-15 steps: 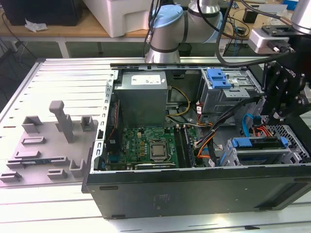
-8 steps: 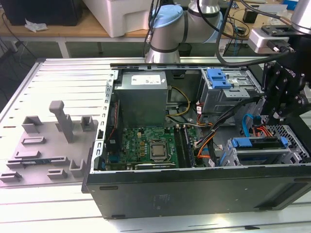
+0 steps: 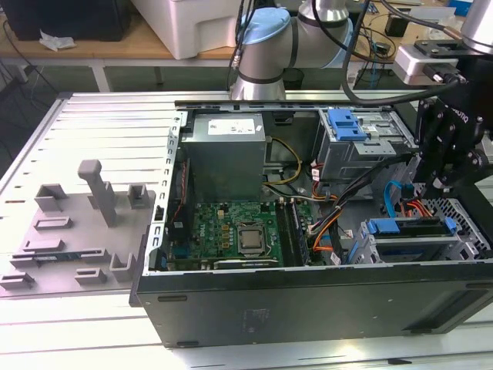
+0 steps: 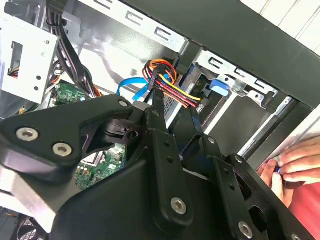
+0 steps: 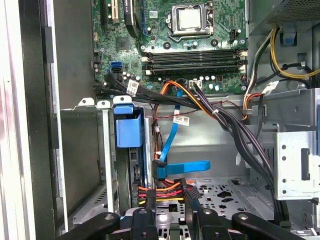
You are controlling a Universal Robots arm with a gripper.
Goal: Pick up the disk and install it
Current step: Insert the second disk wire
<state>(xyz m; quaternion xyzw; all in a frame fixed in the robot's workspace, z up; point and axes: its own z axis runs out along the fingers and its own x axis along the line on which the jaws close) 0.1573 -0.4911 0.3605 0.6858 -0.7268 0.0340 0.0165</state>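
The disk (image 3: 408, 227) stands on edge in the lower drive bay at the case's front corner, on the exterior view's right, with its blue bracket facing up. In the first wrist view the disk's blue bracket (image 5: 124, 127) fills the slot between the bay walls, and in the second wrist view a blue tab of the disk (image 4: 220, 87) shows. My black gripper (image 3: 441, 185) hangs just above and behind that bay. Its fingers (image 5: 144, 222) stand apart with nothing between them. The gripper (image 5: 172, 222) (image 4: 175, 107) hovers over a bundle of red, yellow and orange cables (image 5: 160, 191).
A grey drive cage with a blue latch (image 3: 344, 123) sits behind the gripper. A blue data cable (image 5: 172, 145) and black cable looms (image 5: 240, 135) cross the case. The motherboard (image 3: 239, 227) lies centre. A person's hand (image 4: 300, 160) rests at the case's outer edge. Grey fixtures (image 3: 77, 231) stand on the exterior view's left.
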